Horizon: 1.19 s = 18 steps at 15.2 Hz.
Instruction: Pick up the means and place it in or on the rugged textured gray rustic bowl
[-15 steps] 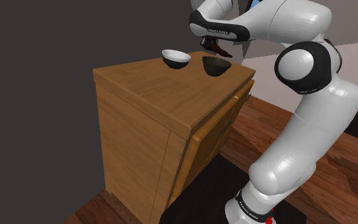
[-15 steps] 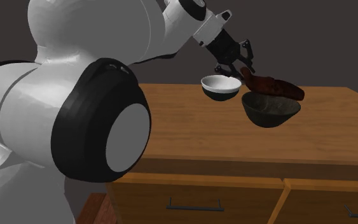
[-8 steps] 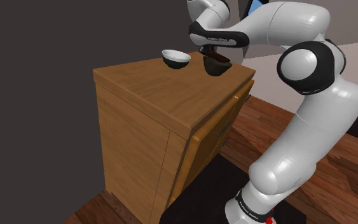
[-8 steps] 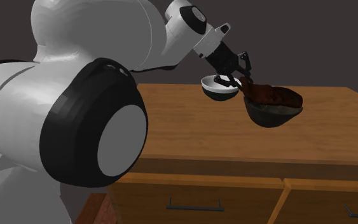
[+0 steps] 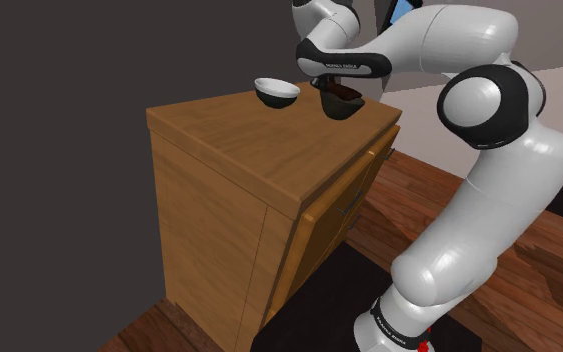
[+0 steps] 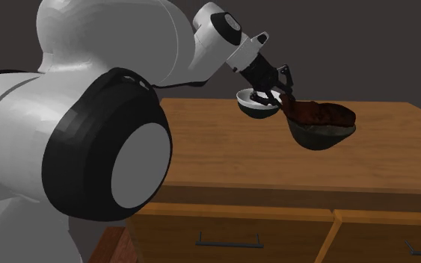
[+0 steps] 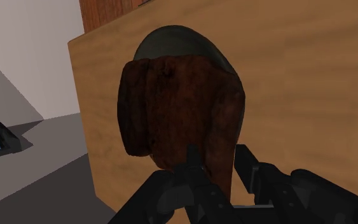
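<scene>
Two jaws clasp brown lump (image 7: 177, 108) resting in dark bowl (image 6: 321, 139).

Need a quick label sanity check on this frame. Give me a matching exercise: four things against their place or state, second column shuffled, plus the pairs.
Things
A. brown lump
B. dark grey bowl
C. white-lined bowl
D. gripper

Place or state
1. stands on the wooden cabinet with nothing in it
2. shut on one end of the lump
3. lies across the top of a bowl
4. carries the lump

Pairs: A-3, B-4, C-1, D-2
</scene>
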{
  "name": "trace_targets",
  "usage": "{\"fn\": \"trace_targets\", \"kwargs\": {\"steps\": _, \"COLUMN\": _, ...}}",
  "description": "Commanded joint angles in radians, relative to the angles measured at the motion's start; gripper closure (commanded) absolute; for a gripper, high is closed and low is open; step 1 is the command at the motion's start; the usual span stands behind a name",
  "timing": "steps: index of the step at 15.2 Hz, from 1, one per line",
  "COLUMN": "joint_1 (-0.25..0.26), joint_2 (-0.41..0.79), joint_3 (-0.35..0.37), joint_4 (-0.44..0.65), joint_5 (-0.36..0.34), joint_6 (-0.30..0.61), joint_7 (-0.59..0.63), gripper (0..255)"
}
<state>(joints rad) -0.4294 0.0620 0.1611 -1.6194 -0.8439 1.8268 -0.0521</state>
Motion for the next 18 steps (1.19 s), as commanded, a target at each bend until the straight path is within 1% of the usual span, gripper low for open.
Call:
{"fn": "trace_targets", "kwargs": {"steps": 1, "joint_1": -0.002, "joint_2": 0.003, "joint_3": -0.002, "joint_4": -0.001, "joint_5": 0.0, "joint_6": -0.002, "joint_7": 0.0, "gripper": 255}}
{"fn": "trace_targets", "kwargs": {"steps": 2, "joint_1": -0.001, "joint_2": 0.003, "joint_3": -0.001, "joint_4": 0.0, "joint_5": 0.0, "joint_6": -0.003, "joint_7": 0.0, "gripper": 0}}
{"fn": "trace_targets", "kwargs": {"steps": 7, "joint_1": -0.002, "joint_2": 0.003, "joint_3": -0.002, "joint_4": -0.001, "joint_5": 0.0, "joint_6": -0.002, "joint_7": 0.0, "gripper": 0}}
{"fn": "trace_targets", "kwargs": {"steps": 11, "joint_1": 0.039, "joint_2": -0.008, "joint_3": 0.033, "joint_4": 0.071, "joint_5": 0.008, "joint_6": -0.113, "joint_7": -0.011, "gripper": 0}}
{"fn": "trace_targets", "kwargs": {"steps": 18, "joint_1": 0.039, "joint_2": -0.008, "joint_3": 0.033, "joint_4": 0.071, "joint_5": 0.008, "joint_6": -0.113, "joint_7": -0.011, "gripper": 0}}
